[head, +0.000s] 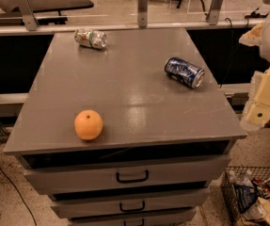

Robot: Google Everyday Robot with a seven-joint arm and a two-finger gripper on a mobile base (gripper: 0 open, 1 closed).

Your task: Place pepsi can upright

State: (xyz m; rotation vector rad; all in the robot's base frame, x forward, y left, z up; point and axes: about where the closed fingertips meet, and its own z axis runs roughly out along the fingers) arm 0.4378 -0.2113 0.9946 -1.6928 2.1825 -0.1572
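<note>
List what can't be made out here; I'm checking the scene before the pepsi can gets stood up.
The gripper: right of the table, cut off by the camera view's right edge.
The pepsi can: on its side, far end hidden by its own body.
The silver-white can: at the back, label too small to read.
The drawers: contents hidden behind their fronts.
The wire basket: cut off at the bottom-right corner.

Two cans (184,72) (91,38), one orange (88,125) (tool (261,108) right)

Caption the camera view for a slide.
Dark blue aluminium pepsi can lies sideways on grey cabinet; end effector beside right edge.
</note>
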